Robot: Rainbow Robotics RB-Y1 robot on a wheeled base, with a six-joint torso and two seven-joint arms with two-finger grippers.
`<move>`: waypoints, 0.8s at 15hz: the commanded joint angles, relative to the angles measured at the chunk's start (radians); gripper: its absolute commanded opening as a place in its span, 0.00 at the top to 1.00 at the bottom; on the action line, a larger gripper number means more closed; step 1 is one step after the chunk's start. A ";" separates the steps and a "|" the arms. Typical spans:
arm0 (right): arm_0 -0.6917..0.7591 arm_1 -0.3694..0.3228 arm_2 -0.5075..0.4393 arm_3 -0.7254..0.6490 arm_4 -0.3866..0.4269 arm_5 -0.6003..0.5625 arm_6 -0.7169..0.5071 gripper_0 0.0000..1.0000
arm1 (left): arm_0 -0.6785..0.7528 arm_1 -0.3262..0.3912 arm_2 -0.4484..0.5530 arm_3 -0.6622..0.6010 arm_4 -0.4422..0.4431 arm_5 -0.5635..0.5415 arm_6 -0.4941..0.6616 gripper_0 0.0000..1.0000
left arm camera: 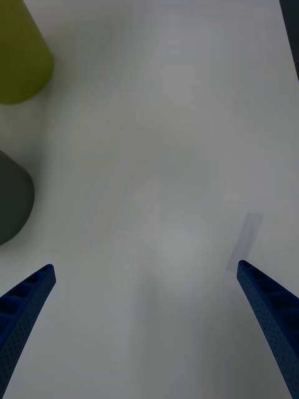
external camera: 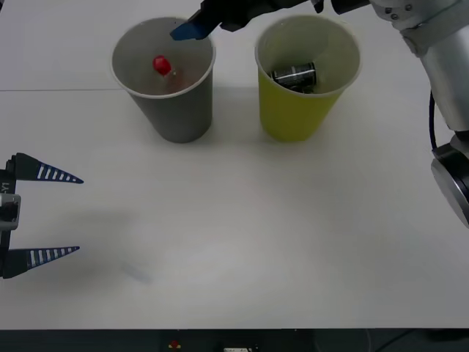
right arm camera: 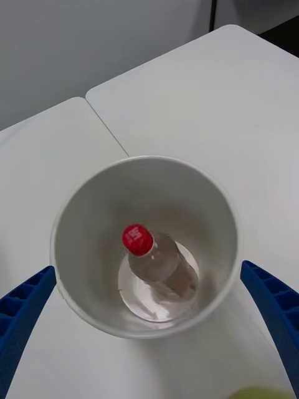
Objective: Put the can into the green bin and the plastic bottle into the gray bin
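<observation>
Blue right claw (right arm camera: 149,324) spread wide, empty, above gray bin (right arm camera: 81,212)

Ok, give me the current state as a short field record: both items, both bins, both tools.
can: lying on its side inside the green bin
plastic bottle: inside the gray bin, leaning, red cap up
bins: side by side at the table's far side, gray on the robot's left
right tool: open, above the gray bin's mouth, empty
left tool: open, empty, over the near left of the table
task state: both items look sorted
</observation>
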 commanded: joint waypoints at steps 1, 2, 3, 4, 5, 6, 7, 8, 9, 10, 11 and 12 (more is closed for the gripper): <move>0.093 -0.094 -0.045 -0.108 -0.111 -0.009 0.037 0.00 | 0.000 0.000 0.000 0.000 0.000 0.000 0.000 0.00; 0.142 -0.132 -0.076 -0.151 -0.160 -0.015 0.072 0.00 | 0.000 0.000 0.000 0.000 0.000 0.000 0.000 0.00; 0.179 -0.161 -0.099 -0.188 -0.189 -0.025 0.090 0.00 | 0.000 0.000 0.000 0.000 0.000 0.000 0.000 0.00; 0.219 -0.197 -0.134 -0.231 -0.215 -0.053 0.103 0.00 | 0.000 0.000 0.000 0.000 0.000 0.000 0.000 0.00; 0.257 -0.224 -0.172 -0.272 -0.239 -0.081 0.109 0.00 | 0.000 0.000 0.000 0.000 0.000 0.000 0.000 0.00; 0.292 -0.247 -0.203 -0.303 -0.262 -0.102 0.115 0.00 | 0.000 0.000 0.000 0.000 0.000 0.000 0.000 0.00; 0.323 -0.270 -0.230 -0.329 -0.287 -0.124 0.124 0.00 | 0.000 0.000 0.000 0.000 0.000 0.000 0.000 0.00; 0.363 -0.299 -0.272 -0.360 -0.324 -0.147 0.140 0.00 | 0.000 0.000 0.000 0.000 0.000 0.000 0.000 0.00; 0.400 -0.319 -0.299 -0.380 -0.350 -0.150 0.181 0.00 | 0.000 0.000 0.000 0.000 0.000 0.000 0.000 0.00; 0.440 -0.335 -0.327 -0.392 -0.387 -0.151 0.222 0.00 | 0.000 0.000 0.000 0.000 0.000 0.000 0.000 0.00; 0.495 -0.355 -0.365 -0.410 -0.431 -0.153 0.276 0.00 | 0.000 0.000 0.000 0.000 0.000 0.000 0.000 0.00; 0.535 -0.362 -0.390 -0.429 -0.451 -0.153 0.308 0.00 | 0.000 0.000 0.000 0.000 0.000 0.000 0.000 0.00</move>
